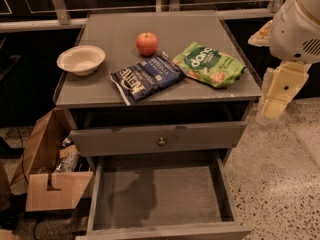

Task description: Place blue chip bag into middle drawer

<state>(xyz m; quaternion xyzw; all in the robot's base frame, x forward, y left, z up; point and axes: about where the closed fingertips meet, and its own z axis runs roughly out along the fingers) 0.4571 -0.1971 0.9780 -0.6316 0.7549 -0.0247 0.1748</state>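
Observation:
The blue chip bag [146,77] lies flat on the grey cabinet top [120,31], near its front edge, with white "Kettle" lettering facing up. The middle drawer [160,191] is pulled open below, and its plain grey floor is bare. My gripper [276,96], pale yellow, hangs pointing down beside the cabinet's right edge, higher than the cabinet top. It is to the right of the bag and apart from it, and it holds nothing that I can see.
A green "dang" snack bag [210,64] lies right of the blue bag. A red apple [147,43] sits behind it and a white bowl [81,59] at the left. The closed top drawer front has a round knob [161,141]. A cardboard box [50,174] stands on the floor at the left.

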